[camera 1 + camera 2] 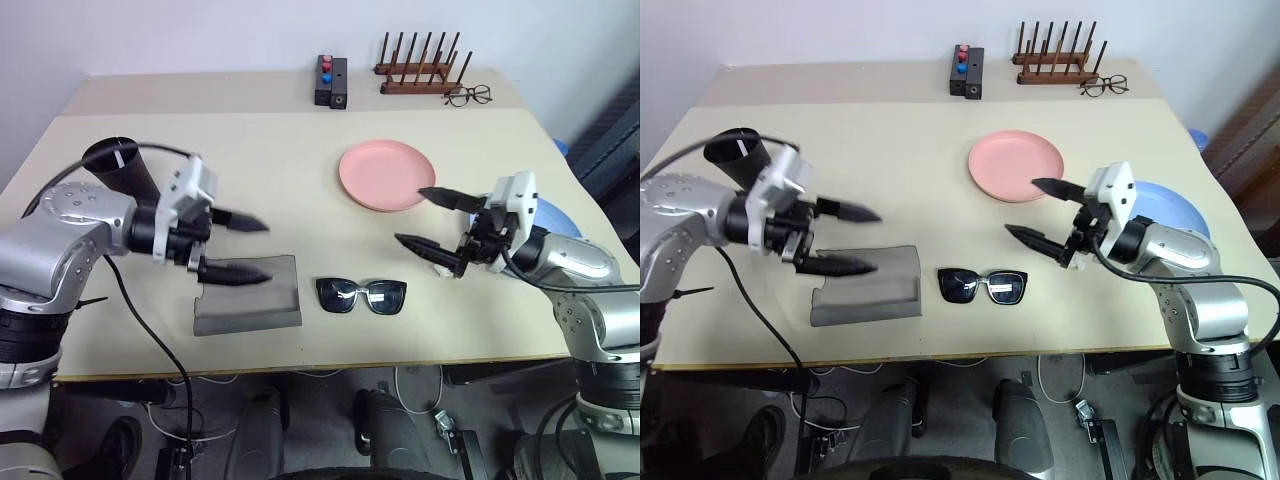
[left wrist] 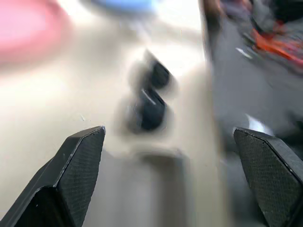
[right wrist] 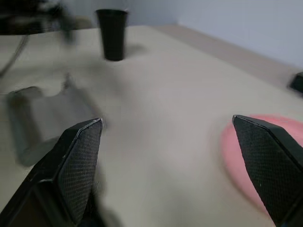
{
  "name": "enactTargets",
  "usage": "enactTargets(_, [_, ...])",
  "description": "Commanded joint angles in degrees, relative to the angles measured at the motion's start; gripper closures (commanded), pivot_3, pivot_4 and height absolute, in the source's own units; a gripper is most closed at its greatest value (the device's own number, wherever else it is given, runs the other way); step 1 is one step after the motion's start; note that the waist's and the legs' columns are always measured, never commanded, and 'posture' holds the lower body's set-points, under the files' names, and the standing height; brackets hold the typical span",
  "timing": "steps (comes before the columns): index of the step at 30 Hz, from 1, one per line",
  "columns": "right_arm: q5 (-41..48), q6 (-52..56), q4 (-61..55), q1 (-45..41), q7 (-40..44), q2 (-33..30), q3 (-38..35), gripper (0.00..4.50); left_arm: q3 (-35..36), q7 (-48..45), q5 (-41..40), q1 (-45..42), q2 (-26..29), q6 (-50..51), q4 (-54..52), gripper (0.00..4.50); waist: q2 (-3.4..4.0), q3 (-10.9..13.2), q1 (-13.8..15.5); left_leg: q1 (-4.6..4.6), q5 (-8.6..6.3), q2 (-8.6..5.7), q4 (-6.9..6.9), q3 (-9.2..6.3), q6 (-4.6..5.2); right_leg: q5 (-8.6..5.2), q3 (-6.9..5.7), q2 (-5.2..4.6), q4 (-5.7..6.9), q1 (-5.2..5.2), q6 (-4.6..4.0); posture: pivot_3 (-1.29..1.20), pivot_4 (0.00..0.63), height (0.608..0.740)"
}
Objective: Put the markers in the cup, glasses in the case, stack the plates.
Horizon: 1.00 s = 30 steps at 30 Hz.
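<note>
The black cup [image 1: 115, 162] stands at the table's left; a small pale tip shows in its mouth, and the markers are otherwise hidden. My left gripper [image 1: 245, 248] hovers open and empty well above the grey case [image 1: 255, 302], which lies flat near the front edge. Right of the case lie the black sunglasses [image 1: 361, 295], lenses toward me. The pink plate [image 1: 387, 175] sits mid-table. The blue plate [image 1: 1175, 205] lies to the right of it, partly behind my right arm. My right gripper [image 1: 413, 216] hangs open and empty between the pink plate and the sunglasses.
At the table's back stand a wooden peg rack [image 1: 420, 68], thin clear-lens spectacles [image 1: 468, 95] and a black box with red and blue buttons [image 1: 331, 80]. The table's front edge [image 1: 300, 366] runs just below the case and sunglasses.
</note>
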Motion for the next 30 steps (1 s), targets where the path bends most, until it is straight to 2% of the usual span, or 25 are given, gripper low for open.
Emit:
enactTargets(1, [-0.55,4.16,-4.56,0.09,-1.74,-1.23,3.17,0.00,5.86,-1.43,-1.83,0.79,1.42,-3.26,2.86,0.03,0.00,0.00,-0.26,0.00,0.00,0.00,0.00,0.00,0.00,0.00,0.00,0.00,0.00,0.00,0.00,0.00,0.150,0.740])
enactTargets(4, [-3.41,5.49,-4.80,-0.05,-2.59,-2.30,5.88,0.00,8.45,-0.70,-2.56,1.91,0.40,-5.54,4.08,0.03,0.00,0.00,-0.09,0.00,0.00,0.00,0.00,0.01,0.00,0.00,0.01,0.00,-0.02,-0.01,0.00,0.00,0.150,0.740])
enactTargets(8, [-11.85,9.49,-6.24,-1.31,-5.89,-5.24,13.94,0.00,13.09,1.35,-2.58,7.79,-0.76,-9.63,2.15,0.03,0.00,0.00,-0.04,-0.02,-0.01,0.00,0.00,0.02,-0.01,0.01,0.00,-0.02,-0.10,0.00,-0.01,0.00,0.150,0.740])
enactTargets(11, [-13.17,13.21,-7.33,-4.73,-5.84,-5.97,16.86,0.00,15.95,4.30,-4.94,13.16,-1.50,-8.86,-4.86,0.03,-0.01,0.00,-0.08,-0.08,-0.01,0.00,-0.01,0.01,-0.01,0.01,0.00,-0.02,-0.14,-0.02,-0.02,0.00,0.150,0.740])
enactTargets(15, [-13.01,24.14,-9.26,-10.53,-4.46,-8.24,21.68,0.00,15.70,6.10,-5.22,15.81,-1.49,-9.09,-8.12,0.03,-0.01,0.00,0.04,-0.06,-0.01,0.01,-0.02,0.01,-0.02,0.03,0.00,-0.02,-0.13,-0.03,-0.05,0.00,0.150,0.740])
enactTargets(18, [-13.76,23.47,-9.01,-13.01,-4.07,-7.73,22.59,0.00,15.65,7.45,-6.66,15.67,-1.47,-7.79,-9.09,0.03,-0.03,-0.01,0.08,-0.05,-0.02,0.01,-0.01,0.00,-0.03,0.03,0.00,-0.02,-0.15,-0.03,-0.06,0.00,0.150,0.740])
enactTargets(22, [-12.65,20.15,-3.70,-13.97,-4.18,-5.32,18.33,0.00,14.17,9.62,-7.71,15.19,-1.48,-5.66,-9.27,0.03,-0.03,-0.01,0.03,-0.10,-0.02,0.00,-0.03,0.02,-0.02,0.04,-0.01,-0.02,-0.26,-0.01,-0.06,0.00,0.150,0.740])
enactTargets(26, [2.00,14.55,1.96,-14.86,-2.08,2.37,-0.50,0.00,10.79,11.36,-9.59,12.85,-2.71,-1.69,-8.67,0.03,-0.03,0.00,0.20,-0.08,-0.01,0.00,-0.02,0.01,-0.01,0.05,-0.01,0.01,-0.20,0.01,-0.03,0.00,0.150,0.740])
enactTargets(27, [5.53,15.86,2.40,-14.61,-0.83,2.51,-3.53,0.00,9.57,11.38,-9.00,12.22,-2.94,-1.63,-8.36,0.03,-0.03,0.00,0.34,-0.08,-0.01,0.00,-0.01,0.01,0.00,0.06,-0.01,0.02,-0.20,0.03,-0.01,0.00,0.150,0.740])
enactTargets(30, [6.27,10.47,1.13,-10.95,3.68,0.00,-8.13,0.00,2.52,9.37,-5.43,8.53,-4.42,-2.29,-4.83,0.03,-0.06,-0.02,1.40,-0.06,-0.01,-0.01,-0.01,0.01,0.00,0.08,-0.01,0.02,-0.25,0.10,0.02,0.00,0.150,0.740])
